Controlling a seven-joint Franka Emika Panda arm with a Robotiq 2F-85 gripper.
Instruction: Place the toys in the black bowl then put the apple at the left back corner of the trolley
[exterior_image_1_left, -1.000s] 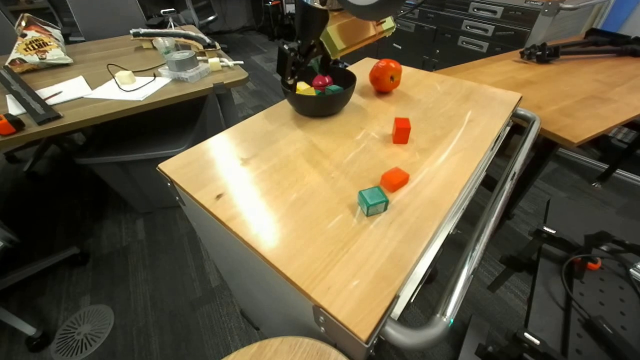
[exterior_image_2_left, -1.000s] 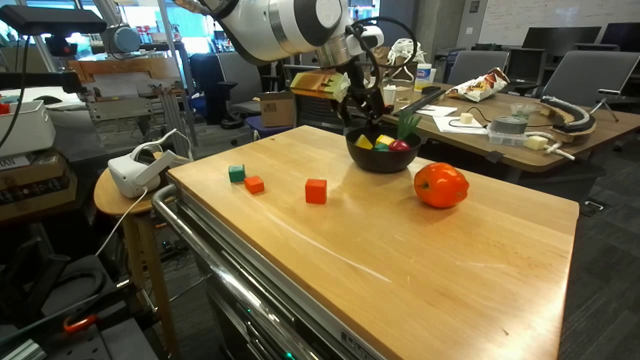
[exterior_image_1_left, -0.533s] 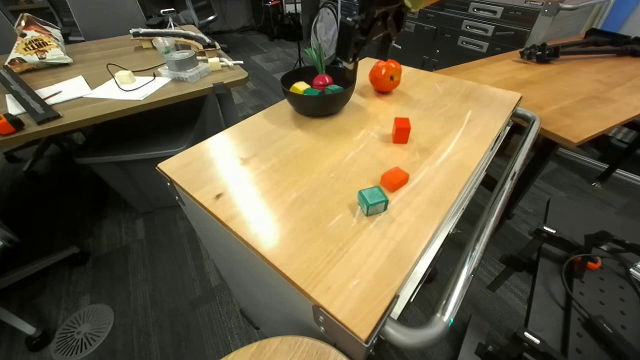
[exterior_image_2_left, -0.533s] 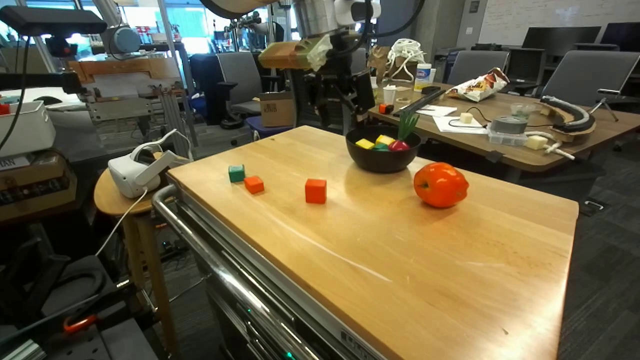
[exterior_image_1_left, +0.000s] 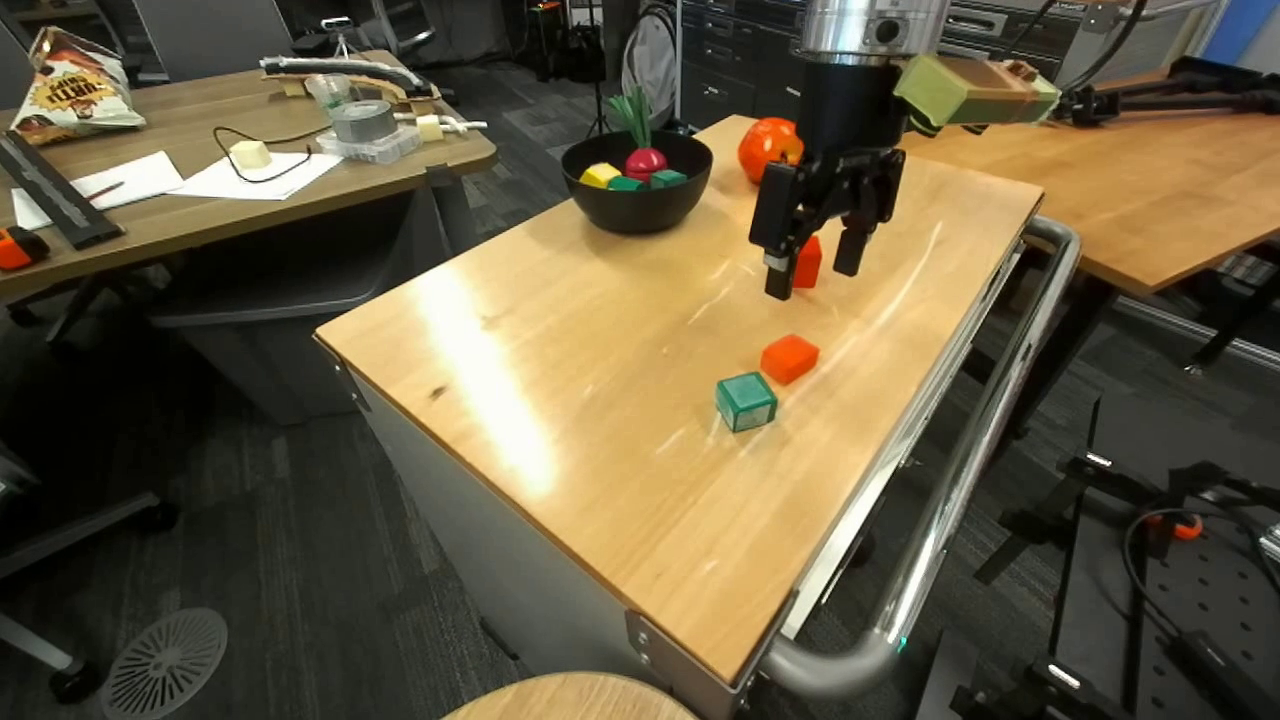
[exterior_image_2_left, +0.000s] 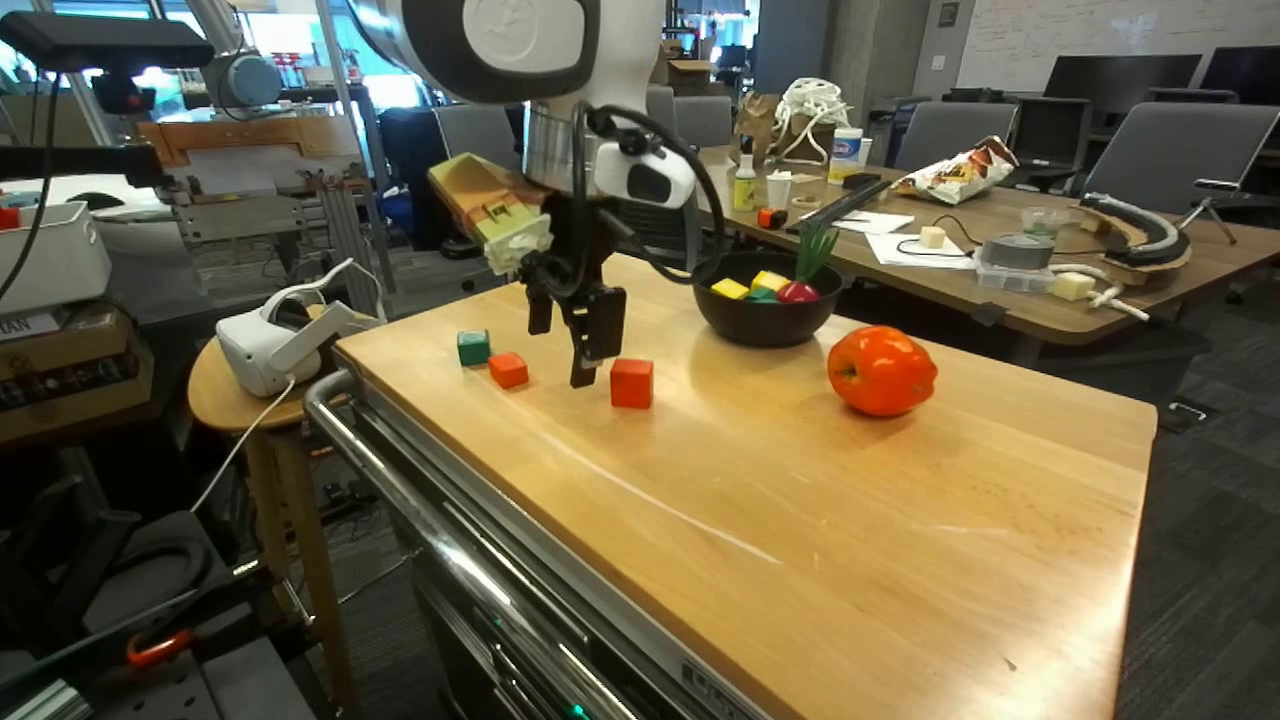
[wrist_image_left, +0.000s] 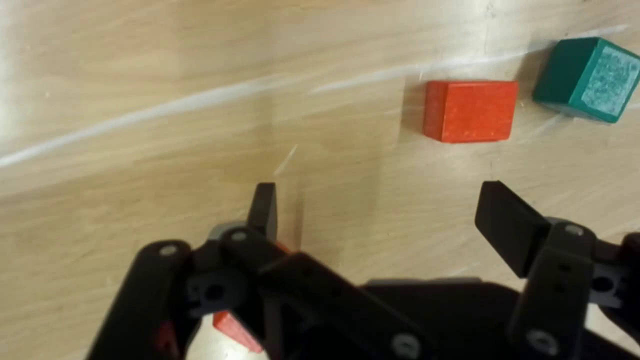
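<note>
- Spread wide, the claw holds nothing; its fingers stand left and right in the lower half of the wrist view, tips above the desk.
- Nearest is the red block, mid-frame in an exterior view, just right of the lower fingertip with a gap showing; in the wrist view it is mostly hidden behind a finger at lower left.
- Farther out, the orange block lies at upper right of the wrist view, with the green block just beside it, by the right edge.
- Step in hand, as I judge it: fetching one of these three; which one, I cannot tell. Red wants a shift toward lower left of the wrist view, orange toward upper right, before any descent.
- Red stands alone and should be easiest: centre it, come down straight, squeeze two opposite faces. For orange, turn the claw so no finger must wedge in beside green.
- Black bowl, right of centre in an exterior view, holds yellow pieces, green pieces and a leafy dark red toy; keep clear of its leaves, let go low.
- Apple, to the bowl's lower right there, rests on the desk and should wait until last.
</note>
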